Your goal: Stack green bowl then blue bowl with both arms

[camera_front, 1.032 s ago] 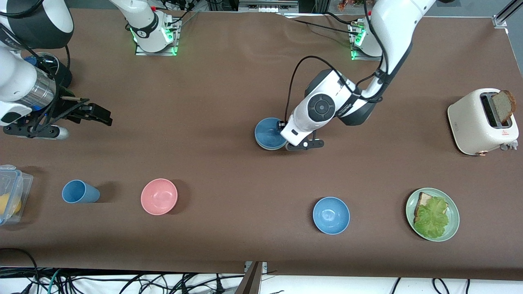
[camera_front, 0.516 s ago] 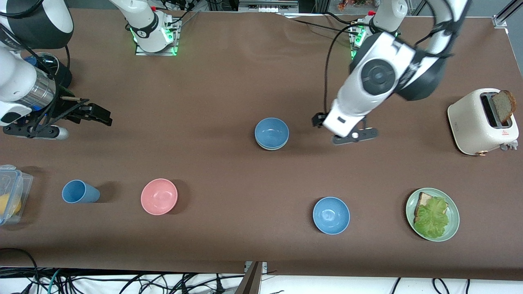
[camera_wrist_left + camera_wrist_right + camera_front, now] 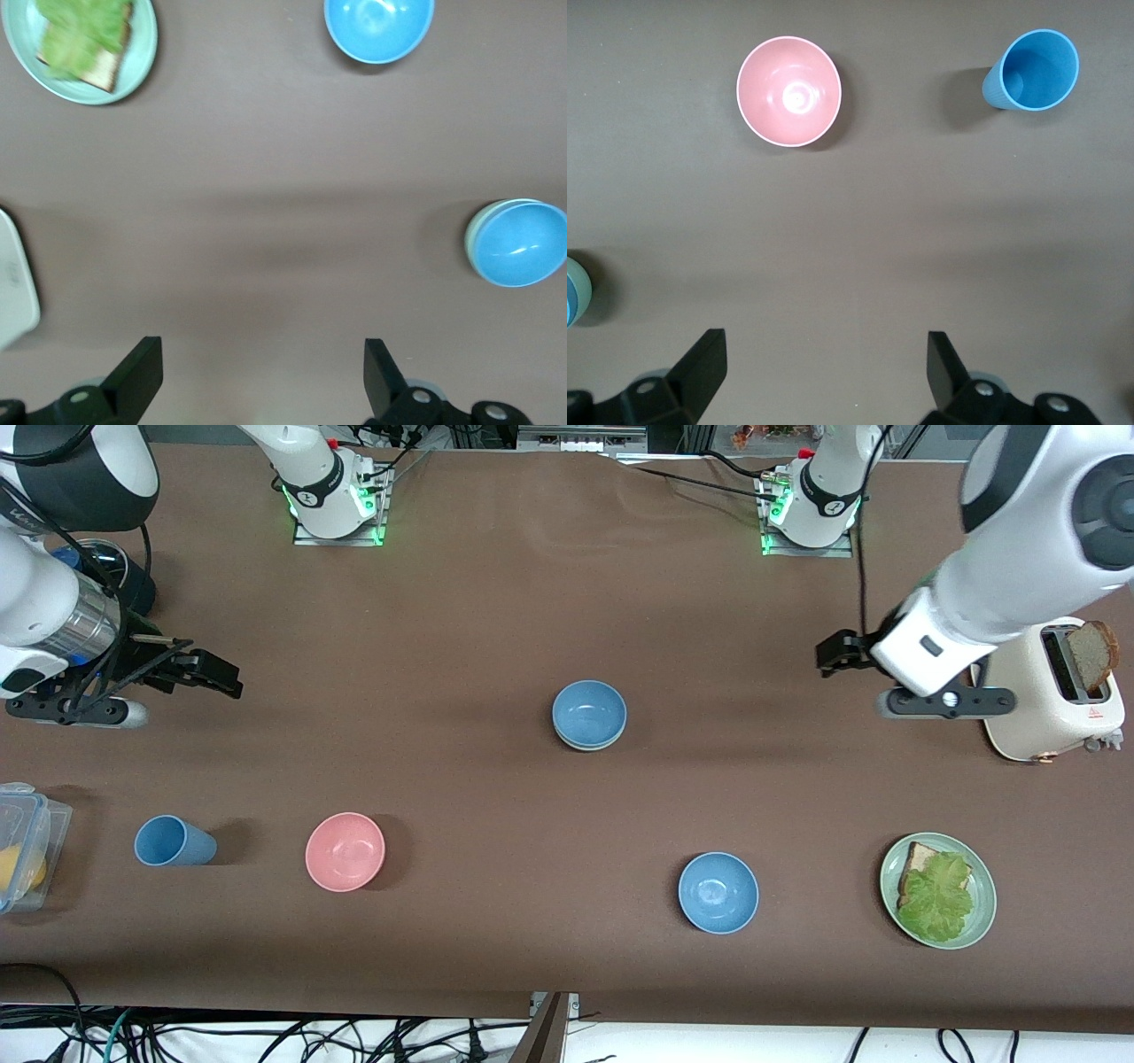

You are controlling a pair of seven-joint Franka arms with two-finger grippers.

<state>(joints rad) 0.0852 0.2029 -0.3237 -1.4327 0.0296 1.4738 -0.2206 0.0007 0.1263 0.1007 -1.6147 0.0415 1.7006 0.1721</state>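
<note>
The blue bowl (image 3: 589, 710) sits inside the green bowl (image 3: 473, 237) at the table's middle, so the stacking looks finished. The left gripper (image 3: 895, 688), jaws spread, hangs beside the toaster (image 3: 1045, 691). The right gripper (image 3: 190, 672), also spread, waits.

Front cam sits high across from the arm bases, looking steeply down, so you get the whole table (image 3: 496, 602) in one shot; the bases run along the upper edge.

Left wrist cam looks straight down from well above the table, with its own fingers (image 3: 137, 381) at the frame edge. It takes in the stacked bowls (image 3: 518, 242), the lone blue bowl (image 3: 379, 27) and the plate (image 3: 142, 53).

Right wrist cam also faces straight down from height, covering the pink bowl (image 3: 788, 90) and the cup (image 3: 1032, 71).

Overlap: both wrist views catch the stacked bowls, though the right one only clips them at its edge (image 3: 574, 301). Front view (image 3: 589, 715) contains everything both see.
</note>
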